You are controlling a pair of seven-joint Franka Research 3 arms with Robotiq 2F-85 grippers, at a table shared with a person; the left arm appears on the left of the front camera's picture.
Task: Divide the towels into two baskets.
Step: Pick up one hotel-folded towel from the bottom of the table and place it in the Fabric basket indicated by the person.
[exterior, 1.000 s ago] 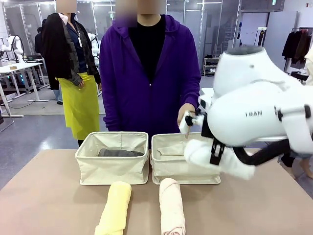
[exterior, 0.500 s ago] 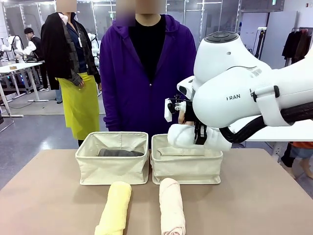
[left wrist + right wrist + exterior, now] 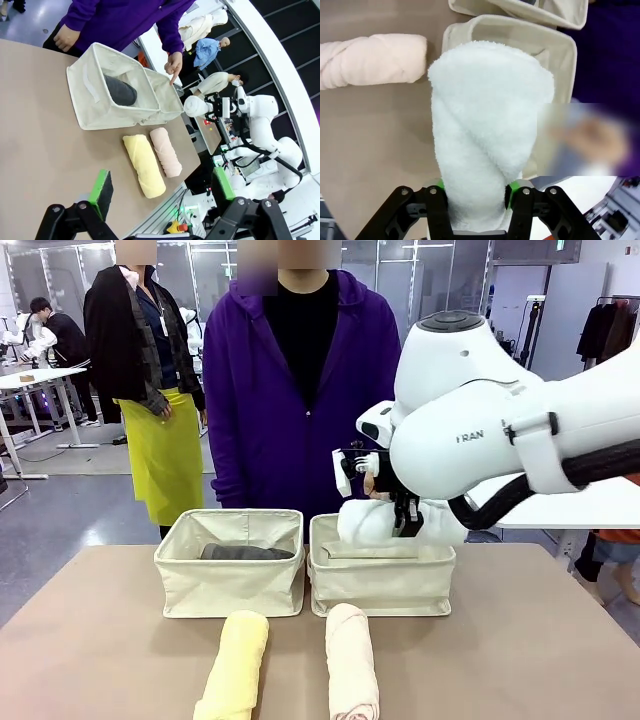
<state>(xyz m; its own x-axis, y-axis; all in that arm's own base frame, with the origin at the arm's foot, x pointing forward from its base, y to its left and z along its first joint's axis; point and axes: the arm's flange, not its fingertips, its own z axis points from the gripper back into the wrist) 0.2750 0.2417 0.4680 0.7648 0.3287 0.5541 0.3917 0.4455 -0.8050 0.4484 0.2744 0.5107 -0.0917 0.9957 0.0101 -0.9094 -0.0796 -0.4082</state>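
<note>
Right end effector (image 3: 476,199) clenches the white towel (image 3: 490,120) above the basket (image 3: 372,590) nearer the right edge of the desk (image 3: 540,640). Lower it inside the rim before releasing.

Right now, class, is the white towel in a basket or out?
Out. The right pincer is shut on the white towel, holding it in the air over the right basket, not resting inside.

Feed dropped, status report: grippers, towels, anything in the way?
Right gripper shut on white towel, over right basket. Left gripper open. Grey towel in left basket; yellow towel, beige towel on table. Person's hand near right basket.
</note>
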